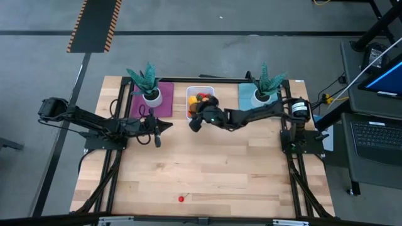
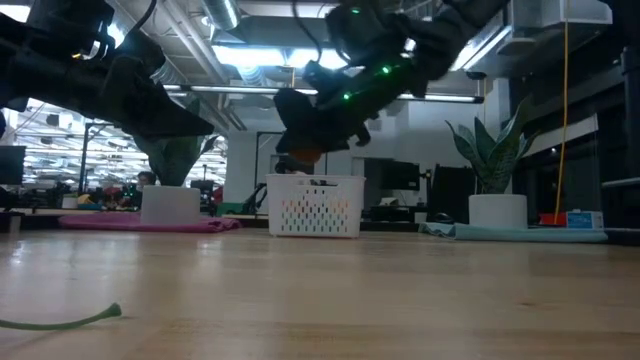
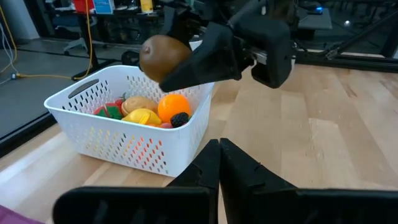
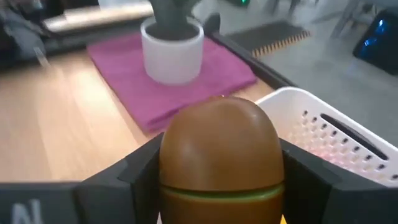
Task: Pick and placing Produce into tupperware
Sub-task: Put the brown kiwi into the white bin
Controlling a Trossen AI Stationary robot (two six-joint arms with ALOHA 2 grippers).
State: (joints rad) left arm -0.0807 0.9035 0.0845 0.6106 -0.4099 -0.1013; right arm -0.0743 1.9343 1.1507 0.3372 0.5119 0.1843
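The tupperware (image 1: 200,113), a white perforated tub, stands at the table's far middle with orange, yellow and red produce (image 3: 149,111) inside. My right gripper (image 1: 195,121) reaches in from the table's right and holds a brown kiwi (image 3: 163,55) above the tub's near rim (image 3: 155,134). The kiwi fills the lower middle of the right wrist view (image 4: 217,146). My left gripper (image 3: 219,163) is shut and holds nothing, hovering just left of the tub (image 1: 164,125). A small red piece of produce (image 1: 181,199) lies alone near the table's front edge. My right gripper pinches the kiwi between its two fingers, one on each of its opposite sides (image 4: 166,163). The fingers (image 3: 199,62) come from the table's right, slanting slightly down. The kiwi is lifted clear, its rounded end pointing away from the gripper.
Two teal spiky plants in white pots flank the tub, one on a purple mat (image 1: 164,105), one on a teal mat (image 1: 246,95). A thin green strand (image 2: 60,321) lies on the table in the low view. Bare wood spreads toward the front edge.
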